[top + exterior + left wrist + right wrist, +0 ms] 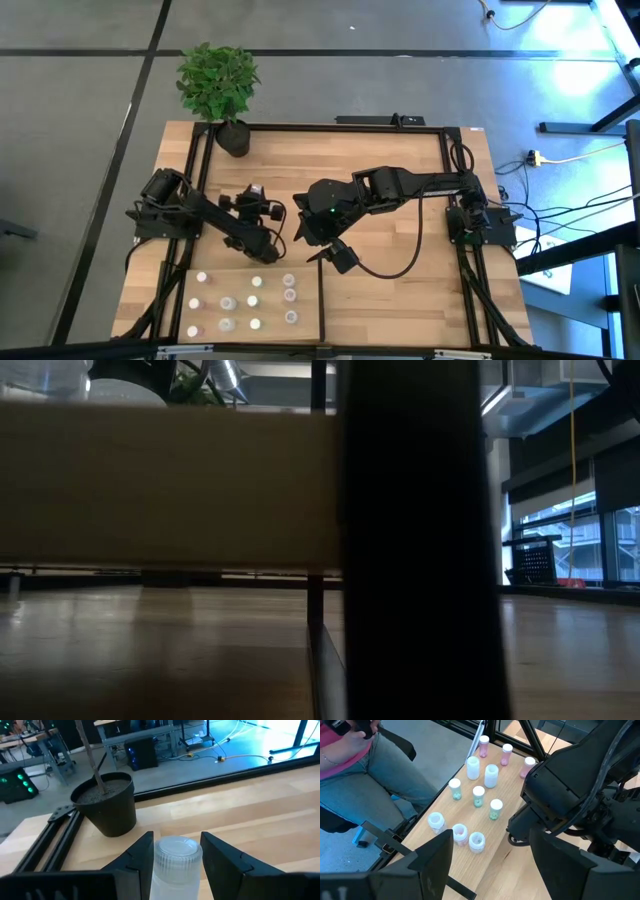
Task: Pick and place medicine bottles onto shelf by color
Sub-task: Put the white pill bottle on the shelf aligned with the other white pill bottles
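While the left gripper (pixel 262 250) hangs over the left part of the tabletop, its fingers are closed on a clear ribbed-cap bottle (pixel 176 865), held upright between them. The shelf (pixel 305 306) lies at the tabletop's near edge, on the left half, directly beyond the gripper toward that edge. The other medicine bottles (pixel 478 796) stand there in loose rows, upright and apart from one another; the pinkish ones (pixel 505 754) are grouped at one end, the greenish ones in the middle.

The left arm is plainly the nearer to the shelf. In my judgement the carried bottle needs only a short travel toward the near edge and a straight lowering, axis vertical, into a gap among its like colour.

The right gripper (pixel 340 256) waits just beside the shelf's black divider bar (pixel 321 300), fingers spread wide and empty. A plant pot (pixel 233 137) stands at the far-left corner.
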Robot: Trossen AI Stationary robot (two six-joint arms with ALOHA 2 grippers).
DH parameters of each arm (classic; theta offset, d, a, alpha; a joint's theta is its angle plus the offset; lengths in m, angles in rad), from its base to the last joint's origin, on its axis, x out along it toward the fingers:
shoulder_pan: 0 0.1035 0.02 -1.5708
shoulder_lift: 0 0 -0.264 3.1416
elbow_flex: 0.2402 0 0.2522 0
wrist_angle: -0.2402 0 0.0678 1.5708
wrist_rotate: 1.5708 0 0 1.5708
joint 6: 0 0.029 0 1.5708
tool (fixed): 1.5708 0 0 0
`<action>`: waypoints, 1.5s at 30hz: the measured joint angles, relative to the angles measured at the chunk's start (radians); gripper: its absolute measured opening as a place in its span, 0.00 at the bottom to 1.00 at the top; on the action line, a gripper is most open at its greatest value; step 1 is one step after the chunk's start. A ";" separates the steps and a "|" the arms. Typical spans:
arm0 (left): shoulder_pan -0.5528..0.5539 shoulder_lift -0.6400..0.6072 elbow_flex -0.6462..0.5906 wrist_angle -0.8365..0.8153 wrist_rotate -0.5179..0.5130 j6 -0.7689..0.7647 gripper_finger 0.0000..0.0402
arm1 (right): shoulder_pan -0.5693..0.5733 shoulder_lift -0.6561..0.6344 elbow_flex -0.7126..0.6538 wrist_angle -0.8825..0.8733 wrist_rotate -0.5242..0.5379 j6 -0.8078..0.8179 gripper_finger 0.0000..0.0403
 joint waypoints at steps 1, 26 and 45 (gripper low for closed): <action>0.002 0.000 0.000 0.000 0.000 0.010 0.33 | 0.000 0.000 0.000 0.000 0.000 0.000 0.66; -0.210 -0.236 -0.114 0.002 -0.052 0.146 0.33 | 0.000 0.000 0.000 0.000 0.000 0.000 0.66; -0.523 -0.398 -0.171 0.028 -0.198 0.152 0.33 | 0.000 0.000 0.000 0.000 0.000 0.000 0.66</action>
